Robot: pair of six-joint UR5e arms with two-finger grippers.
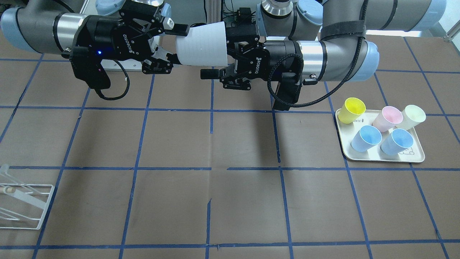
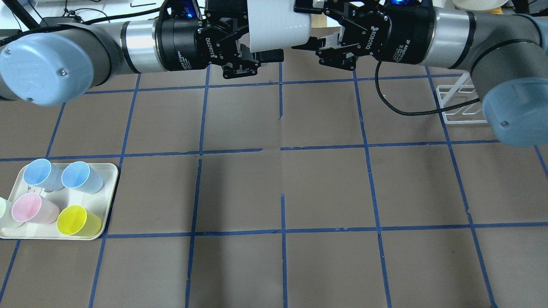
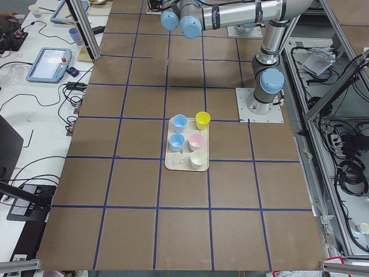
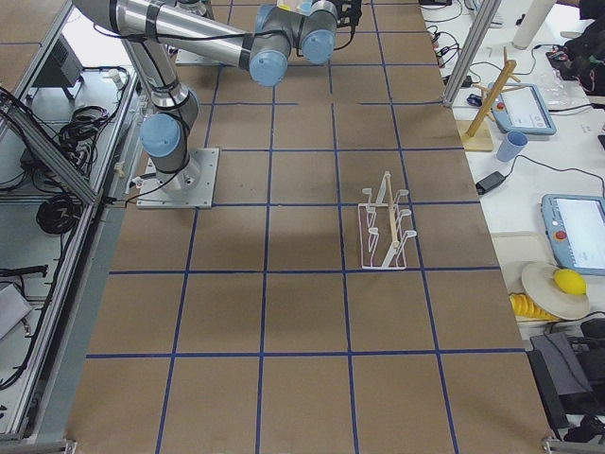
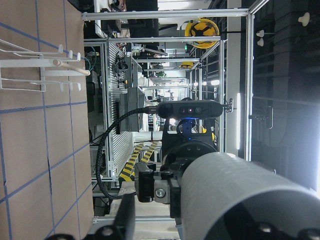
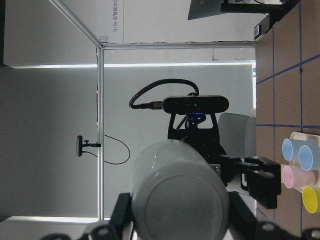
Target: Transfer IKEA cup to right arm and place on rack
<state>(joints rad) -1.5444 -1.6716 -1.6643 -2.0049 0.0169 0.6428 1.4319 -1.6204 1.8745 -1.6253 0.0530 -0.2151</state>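
IKEA cup (image 6: 177, 200) sits at the bottom middle of the right wrist view, base toward the lens. Right gripper (image 1: 176, 45) is clamped on the narrow base end, with one finger (image 6: 121, 212) on each side, both against the wall.

Cup is airborne, lying horizontal between the two grippers, high above the middle of the table (image 1: 179, 144). Its mouth points at the left gripper (image 1: 219, 50).

Left jaws are spread wide, one finger inside the mouth and one outside. In the front view the lower finger (image 1: 209, 73) has a clear gap to the cup wall. The upper fingertip is hidden inside the cup, so I can't tell about contact there. Left wrist view also shows a gap between the cup and the outside finger.

Rack (image 1: 21, 201) is on the table at the robot's right end, well apart from the cup, with its wooden-tipped peg slanted.

Tray (image 1: 413, 156) is on the robot's left side. It holds two light blue cups (image 1: 366, 138), a pink cup (image 1: 388, 118), a yellow cup (image 1: 352, 110) and a cream cup (image 1: 413, 117), all mouth-up.
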